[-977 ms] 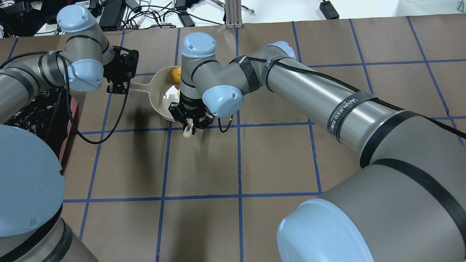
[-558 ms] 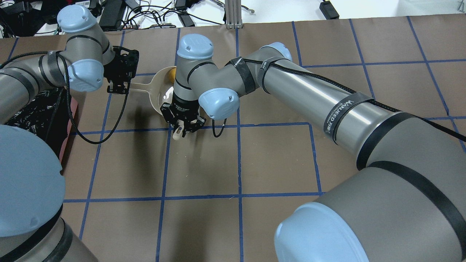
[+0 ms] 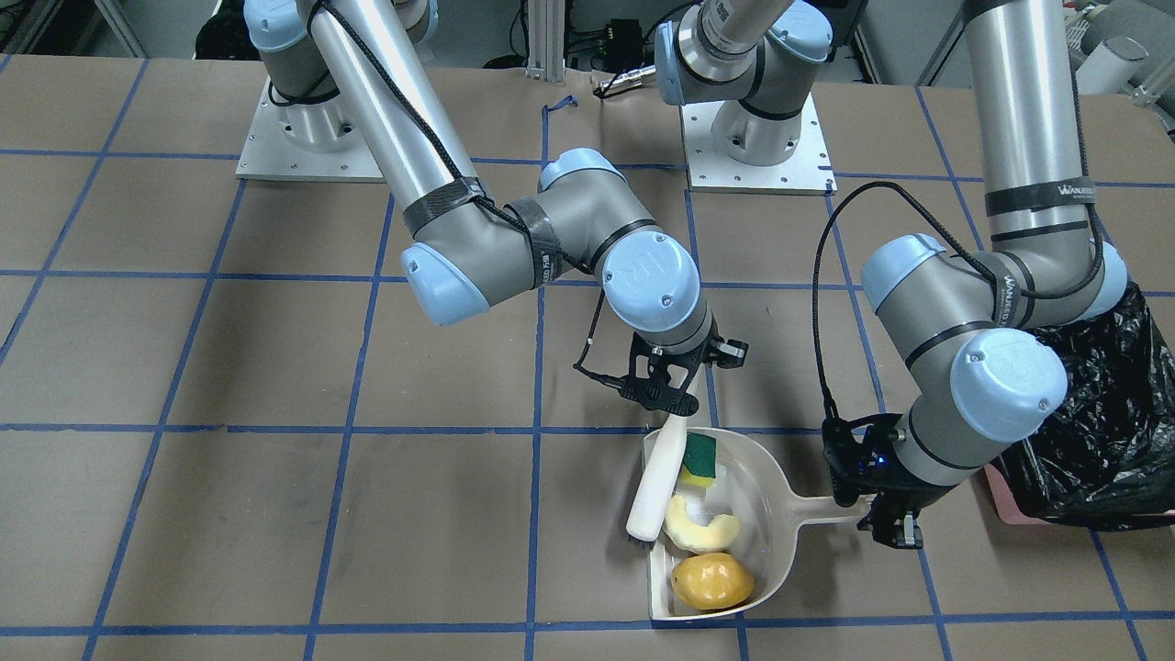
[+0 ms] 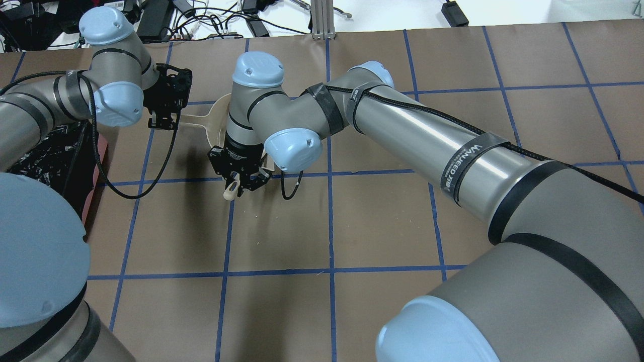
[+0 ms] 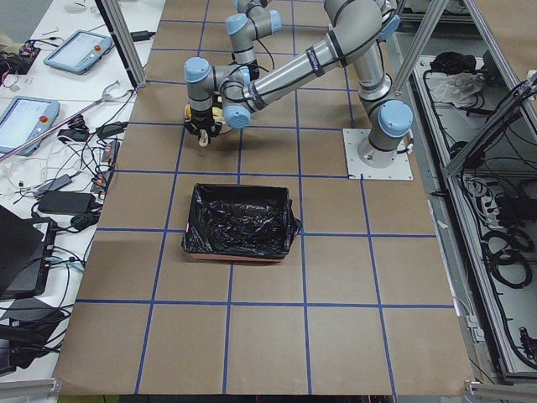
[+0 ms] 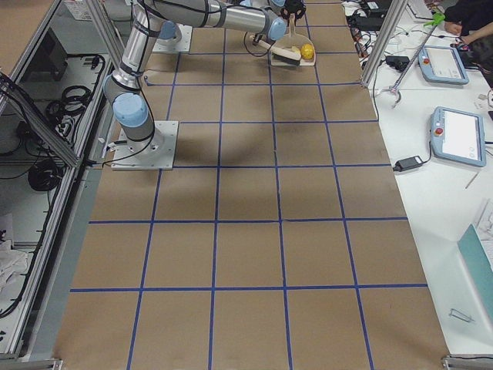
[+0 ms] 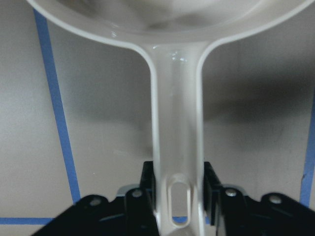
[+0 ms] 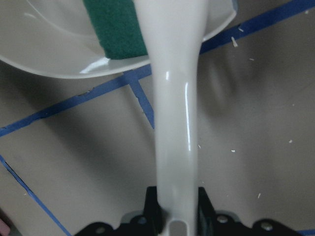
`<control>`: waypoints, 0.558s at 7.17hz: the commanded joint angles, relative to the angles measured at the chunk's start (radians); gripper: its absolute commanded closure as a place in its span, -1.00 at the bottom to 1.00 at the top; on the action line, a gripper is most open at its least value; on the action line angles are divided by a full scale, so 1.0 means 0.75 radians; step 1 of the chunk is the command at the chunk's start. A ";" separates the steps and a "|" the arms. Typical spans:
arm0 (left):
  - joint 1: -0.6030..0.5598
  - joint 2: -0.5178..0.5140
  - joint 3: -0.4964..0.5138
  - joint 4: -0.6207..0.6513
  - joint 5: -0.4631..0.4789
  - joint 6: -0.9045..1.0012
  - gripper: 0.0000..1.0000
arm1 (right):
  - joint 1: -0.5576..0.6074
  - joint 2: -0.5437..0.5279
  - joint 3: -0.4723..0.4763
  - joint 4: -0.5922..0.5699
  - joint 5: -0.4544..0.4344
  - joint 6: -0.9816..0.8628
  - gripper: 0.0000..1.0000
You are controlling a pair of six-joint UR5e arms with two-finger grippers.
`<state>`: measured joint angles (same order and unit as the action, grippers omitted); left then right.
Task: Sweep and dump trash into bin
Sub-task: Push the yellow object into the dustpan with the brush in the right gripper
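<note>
The beige dustpan (image 3: 771, 514) lies on the table and holds all three trash items: the green-topped sponge (image 3: 699, 457), the pale fruit slice (image 3: 702, 531) and the yellow-brown lump (image 3: 712, 580). My left gripper (image 3: 881, 514) is shut on the dustpan's handle (image 7: 176, 137). My right gripper (image 3: 670, 397) is shut on the beige brush (image 3: 656, 487), whose head rests at the pan's open edge beside the trash. The sponge (image 8: 115, 24) shows beside the brush handle (image 8: 174, 123). In the overhead view my right gripper (image 4: 239, 180) and wrist hide the trash. The bin (image 3: 1102, 431) stands beside my left arm.
The black-lined pink bin (image 5: 239, 220) sits on the brown, blue-taped table at my left, also seen in the overhead view (image 4: 50, 156). Cables and devices lie beyond the table's far edge. Both arm bases stand on plates at the table's robot side.
My right arm has moved to the left in the overhead view, carrying the brush across the dustpan's mouth; the trash is now hidden beneath it. My left arm and the dustpan have not moved.
</note>
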<state>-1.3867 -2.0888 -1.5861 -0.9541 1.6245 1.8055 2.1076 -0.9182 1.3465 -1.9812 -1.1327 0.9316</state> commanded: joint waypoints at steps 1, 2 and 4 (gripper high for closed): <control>0.000 -0.001 0.000 -0.002 0.000 0.000 0.42 | -0.026 -0.062 -0.004 0.072 -0.072 -0.045 1.00; 0.000 -0.001 0.000 -0.002 0.000 0.000 0.42 | -0.079 -0.129 -0.004 0.186 -0.099 -0.173 1.00; 0.002 -0.001 -0.004 -0.002 -0.006 0.000 0.42 | -0.206 -0.228 -0.002 0.346 -0.185 -0.405 1.00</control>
<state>-1.3864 -2.0892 -1.5877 -0.9556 1.6234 1.8055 2.0041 -1.0459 1.3447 -1.7858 -1.2379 0.7166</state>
